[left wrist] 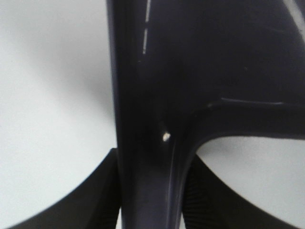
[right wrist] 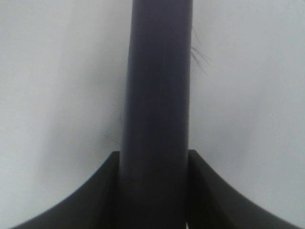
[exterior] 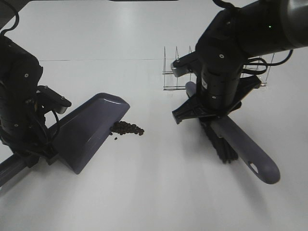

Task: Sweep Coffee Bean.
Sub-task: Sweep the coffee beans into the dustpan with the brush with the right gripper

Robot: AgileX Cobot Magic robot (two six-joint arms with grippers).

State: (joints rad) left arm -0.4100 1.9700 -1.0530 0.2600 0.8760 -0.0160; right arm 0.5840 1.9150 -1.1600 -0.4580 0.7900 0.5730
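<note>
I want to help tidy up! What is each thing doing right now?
Dustpan: tilted, held by its handle.
Coffee beans: piled on the table at the dustpan's mouth.
Brush: held, apart from the coffee beans.
Left gripper: shut on the dustpan.
Right gripper: shut on the brush.
Wire rack: upright, at the back.

A white table (exterior: 144,202) is filling the whole exterior high view and is showing as the pale, blurred background in both wrist views, its matte surface catching soft grey shadows. A thin wire rack (exterior: 169,73) is standing upright on it toward the far right, its slim vertical rods rising in a row and only its two ends showing. A faint straight line (exterior: 96,59) is running across the table's far part, reaching the rack's left end.
</note>
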